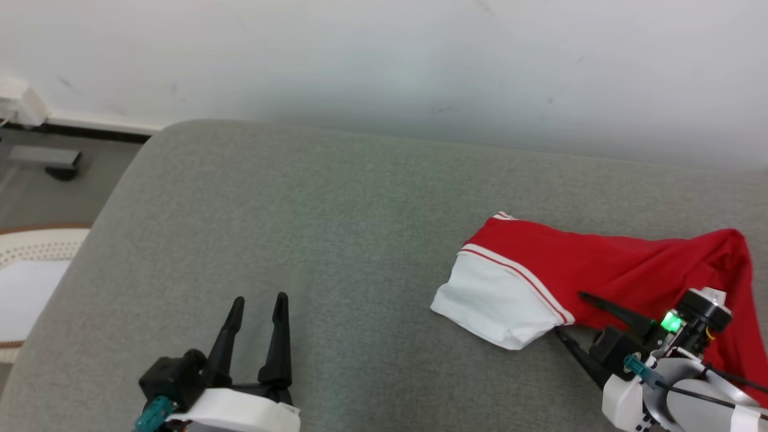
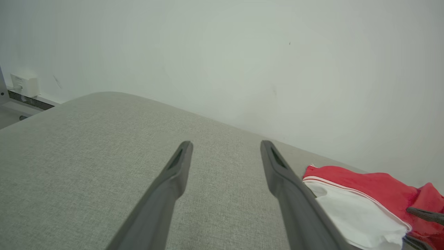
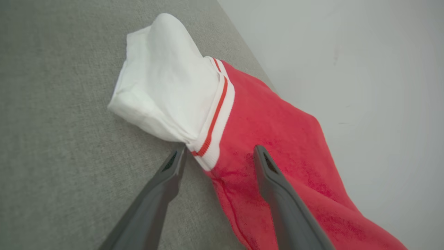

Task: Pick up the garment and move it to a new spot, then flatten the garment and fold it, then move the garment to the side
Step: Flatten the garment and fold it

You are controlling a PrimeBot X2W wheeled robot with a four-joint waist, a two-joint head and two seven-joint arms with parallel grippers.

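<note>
At the far left of my head view, beyond the edge of the grey cushion (image 1: 300, 210), I see a strip of floor with a white basket (image 1: 30, 258) and a small white box (image 1: 21, 102) at the foot of the wall (image 1: 384, 60).

Next comes my left gripper (image 1: 259, 299), low over the cushion's near left part. Its two dark fingers point toward the wall with a clear gap between them and nothing in that gap. Its own wrist view shows the same: the left gripper (image 2: 226, 143) has bare grey fabric between its fingers, and the garment (image 2: 364, 194) sits off to the right, well apart from it.

The garment (image 1: 600, 264) lies on the right part of the cushion. It is a red piece with a white end (a thin red stripe runs through the white band where the two colours meet). The white end points toward the middle of the cushion, and the red cloth runs off to the right, bunched and creased.

Furthest right is my right gripper (image 1: 569, 313), at the garment's near edge. In its wrist view the right gripper (image 3: 219, 149) has its fingers spread, straddling the garment (image 3: 277, 125) at the striped band. One finger lies beside the cloth over the cushion, the other over the red cloth. I cannot tell whether either finger presses on the fabric.
</note>
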